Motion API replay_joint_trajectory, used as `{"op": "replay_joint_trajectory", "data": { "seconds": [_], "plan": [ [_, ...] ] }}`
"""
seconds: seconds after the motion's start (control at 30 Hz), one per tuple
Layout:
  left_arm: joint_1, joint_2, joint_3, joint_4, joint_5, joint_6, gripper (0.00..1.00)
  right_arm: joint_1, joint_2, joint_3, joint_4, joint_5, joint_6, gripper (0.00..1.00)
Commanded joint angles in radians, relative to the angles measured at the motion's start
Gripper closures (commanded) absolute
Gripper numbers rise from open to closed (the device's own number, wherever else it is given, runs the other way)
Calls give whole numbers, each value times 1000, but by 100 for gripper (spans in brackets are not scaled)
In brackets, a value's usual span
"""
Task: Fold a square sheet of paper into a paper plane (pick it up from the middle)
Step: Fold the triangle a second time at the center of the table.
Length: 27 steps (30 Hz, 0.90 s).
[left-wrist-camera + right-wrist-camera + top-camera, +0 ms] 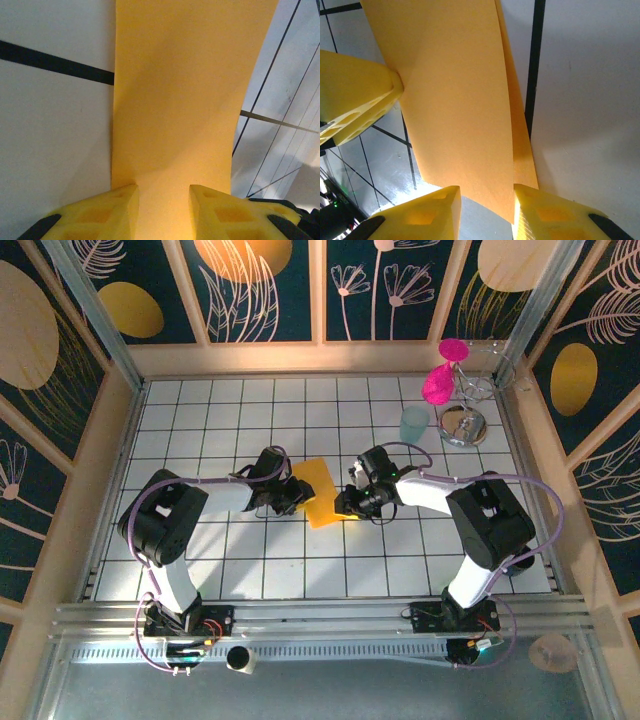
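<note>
First fold in hand, I judge: the square sheet of paper lies doubled over between my left gripper and right gripper, running out ahead of both. Both pairs of jaws stand parted (nothing pinched). Next I need to press the crease flat without dragging the sheet.
</note>
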Motion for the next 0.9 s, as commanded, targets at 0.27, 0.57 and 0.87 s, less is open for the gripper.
{"op": "replay_joint_trajectory", "data": {
  "seconds": [0.27, 0.57, 0.87],
  "plan": [
    [-2, 26, -18, -51, 7, -8, 66, -12, 27, 17, 51, -14, 56, 74],
    [-3, 5, 16, -34, 10, 26, 66, -21, 32, 21, 37, 3, 62, 86],
    [37, -37, 100, -1, -48, 113, 64, -24, 2, 0, 52, -3, 61, 97]
  ]
}}
